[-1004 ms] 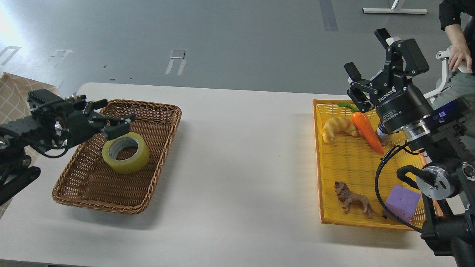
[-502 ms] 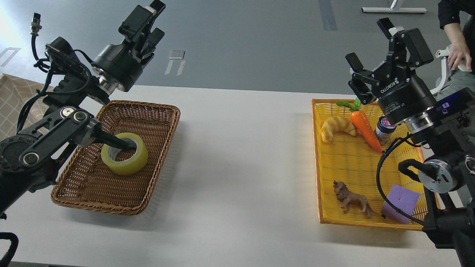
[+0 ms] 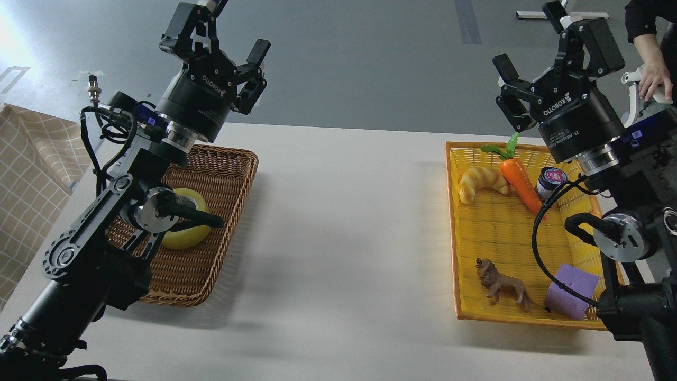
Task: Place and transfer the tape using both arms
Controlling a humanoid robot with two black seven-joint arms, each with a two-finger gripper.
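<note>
The tape [image 3: 184, 241], a yellow roll, lies in the brown wicker basket [image 3: 235, 154] at the left of the table. My left arm's elbow and cable hide most of it. My left gripper [image 3: 228, 33] is raised high above the basket's far end, pointing up and away, open and empty. My right gripper [image 3: 528, 38] is raised above the far end of the yellow basket [image 3: 450, 222] at the right, also open and empty. Neither gripper touches the tape.
The yellow basket holds a croissant toy [image 3: 480, 182], a carrot [image 3: 521, 182], a small jar [image 3: 550, 179], a lion figure [image 3: 500, 286] and a purple block [image 3: 572, 290]. A person's arm [image 3: 650, 74] is at the far right. A checked cloth [image 3: 26, 159] lies left.
My left arm has swung up from the tape in the wicker basket, and its gripper is now high and open. The tape stays in the basket. My right gripper rose slightly.
</note>
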